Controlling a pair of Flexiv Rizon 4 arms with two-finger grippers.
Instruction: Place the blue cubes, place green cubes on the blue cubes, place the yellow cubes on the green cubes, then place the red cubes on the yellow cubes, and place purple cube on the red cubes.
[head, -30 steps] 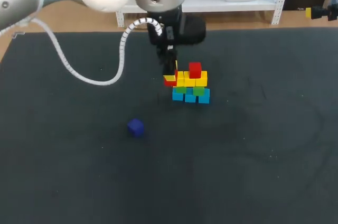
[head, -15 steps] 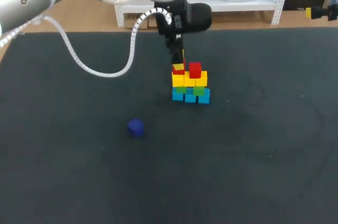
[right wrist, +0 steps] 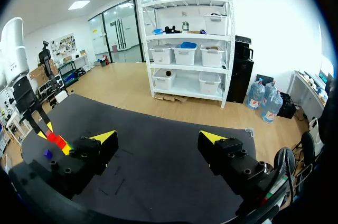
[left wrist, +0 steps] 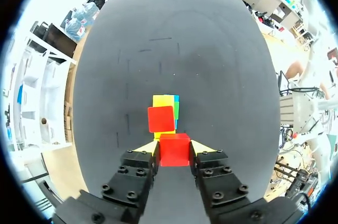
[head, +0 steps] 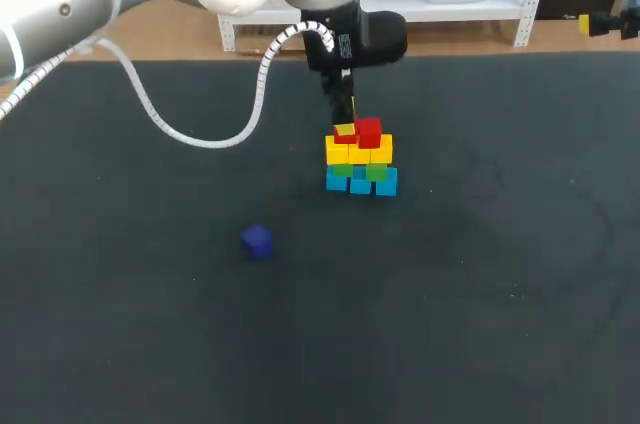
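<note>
The stack stands mid-table: blue cubes [head: 361, 183] at the bottom, green cubes [head: 360, 170] on them, yellow cubes [head: 358, 151] above. One red cube [head: 370, 131] rests on the yellow layer's right part. My left gripper [head: 344, 128] comes down from behind, shut on a second red cube [left wrist: 174, 150], held at the yellow layer's left part, beside the first red cube [left wrist: 160, 119]. The purple cube [head: 257, 241] lies alone on the mat to the front left. My right gripper [right wrist: 158, 138] hovers open and empty far from the stack [right wrist: 57, 140].
The black mat [head: 480, 274] covers the table. The left arm's white cable [head: 200, 134] loops over the mat behind and left of the stack.
My left gripper has carried its red cube from the stack's left side to the right, to the yellow layer beside the other red cube. The right gripper has stayed open.
</note>
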